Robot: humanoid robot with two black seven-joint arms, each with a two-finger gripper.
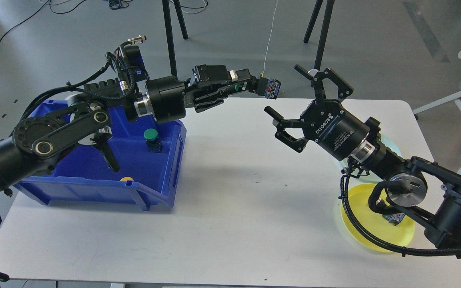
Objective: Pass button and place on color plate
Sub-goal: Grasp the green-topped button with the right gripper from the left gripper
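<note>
Left gripper (241, 85) was clamped on a green button (268, 88), held above the table's (230, 208) far edge at about 12 o'clock. Right gripper (300, 108) stood with jaws spread wide, empty, at 3 o'clock of the button and apart from it. I judged the step to be the handover, not yet made. The next move called for closing the gap, seating the button between my right fingers, then releasing the left. A yellow plate (364, 224) lay at 4 o'clock under my right arm; a teal plate's (390, 147) edge showed behind it. A blue bin (106, 188) at 9 o'clock held another green button (151, 138).
</note>
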